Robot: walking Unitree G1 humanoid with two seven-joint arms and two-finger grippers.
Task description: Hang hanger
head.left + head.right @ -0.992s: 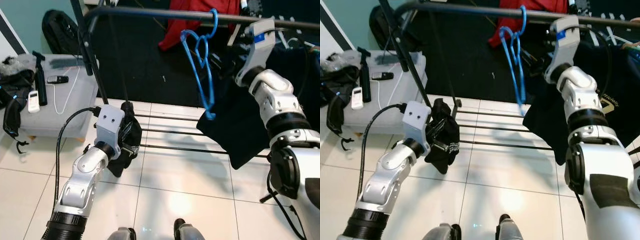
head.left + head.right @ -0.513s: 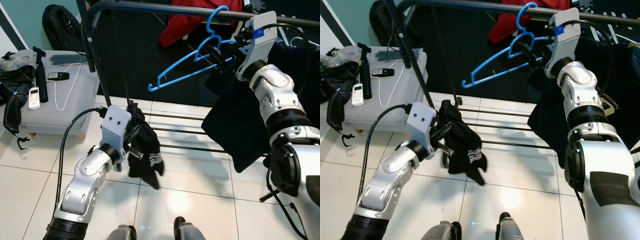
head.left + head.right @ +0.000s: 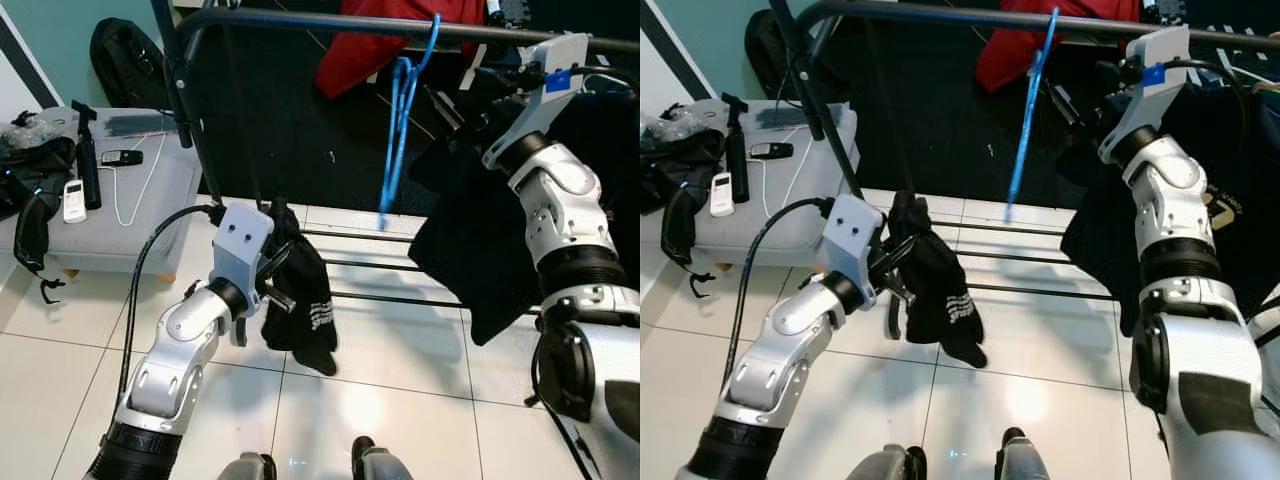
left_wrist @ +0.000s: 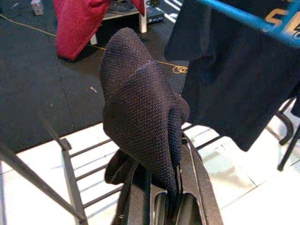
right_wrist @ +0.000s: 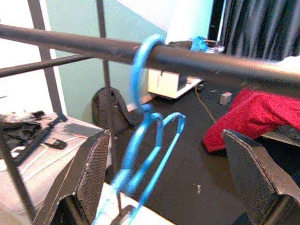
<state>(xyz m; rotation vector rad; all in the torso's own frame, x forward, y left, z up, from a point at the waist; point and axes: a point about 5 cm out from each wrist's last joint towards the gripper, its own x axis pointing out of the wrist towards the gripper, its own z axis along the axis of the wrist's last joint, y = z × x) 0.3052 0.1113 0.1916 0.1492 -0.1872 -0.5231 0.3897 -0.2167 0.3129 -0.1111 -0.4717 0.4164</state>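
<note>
A blue plastic hanger [image 3: 398,115] hangs straight down, its hook over the black rail [image 3: 290,20] of the clothes rack. My right gripper [image 5: 165,136] is up by the rail just to the right of the hanger. It is open, its fingers [image 5: 91,171] spread wide, and it does not touch the hanger [image 5: 140,154]. Lower down on the left, my left gripper [image 3: 272,278] is shut on a black garment [image 3: 300,300], which droops in front of the rack's lower bars. The left wrist view has this garment [image 4: 140,103] bunched up and clamped between the fingers [image 4: 136,197].
A red garment [image 3: 365,50] is draped behind the rack, and a dark shirt [image 3: 465,230] hangs on the same rail. The rack's upright post [image 3: 180,90] and low floor bars [image 3: 390,268] stand ahead. A grey bench [image 3: 140,195] with remotes, a cable and a bag sits at the left. White floor tiles lie below.
The hanger was turned out sideways at the rail half a second ago; now it has turned on its hook, and the right gripper has drawn back right. The hanger hangs free.
</note>
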